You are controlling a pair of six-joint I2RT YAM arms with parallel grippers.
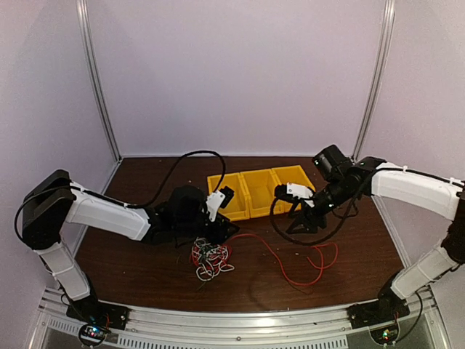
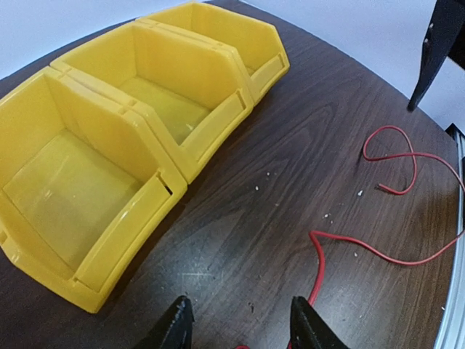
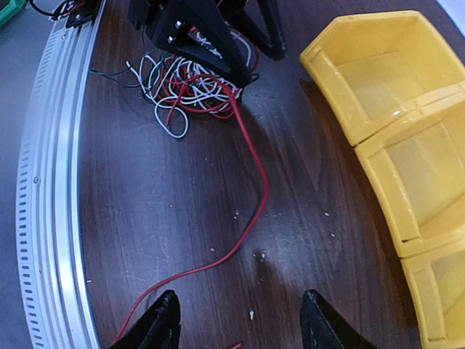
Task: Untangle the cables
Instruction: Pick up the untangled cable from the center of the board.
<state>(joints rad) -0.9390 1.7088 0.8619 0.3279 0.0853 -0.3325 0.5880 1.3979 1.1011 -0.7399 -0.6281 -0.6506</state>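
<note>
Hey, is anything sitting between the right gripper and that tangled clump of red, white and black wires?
Nothing solid: only bare dark wooden table and one red wire trailing from the tangled wire clump lie ahead of the open right gripper. The left gripper hangs over the clump itself.

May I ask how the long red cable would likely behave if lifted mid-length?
Probably floppy: the red cable lies in loose curves, so it should droop. Likely light, being thin. It may drag the tangled clump, since one end runs into it.
</note>
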